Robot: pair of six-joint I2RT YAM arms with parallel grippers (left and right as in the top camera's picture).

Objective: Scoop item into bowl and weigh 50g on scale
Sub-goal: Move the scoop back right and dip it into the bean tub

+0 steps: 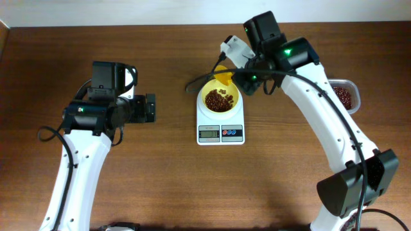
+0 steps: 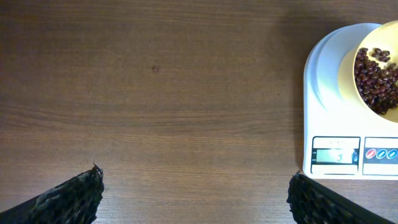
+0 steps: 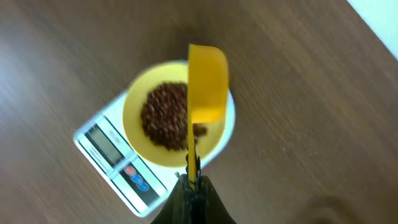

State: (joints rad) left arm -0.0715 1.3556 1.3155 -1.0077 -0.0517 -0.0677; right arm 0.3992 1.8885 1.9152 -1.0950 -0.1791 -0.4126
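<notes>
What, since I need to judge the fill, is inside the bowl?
A pile of beans sits in the middle of the bowl, with bare yellow wall around it. The scoop hangs over one side, hiding part of the pile and rim. The floor under the beans is covered.

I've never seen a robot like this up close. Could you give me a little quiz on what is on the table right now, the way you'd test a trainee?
1. Fill the gap: the left gripper holds nothing and its jaws are ____.
2. True or false: the bowl with beans in it stands on the scale.
3. Pick one: the yellow scoop above the bowl is held by A) the left gripper, B) the right gripper, C) nothing at all.

Key: 1 open; 2 true; 3 B.
</notes>
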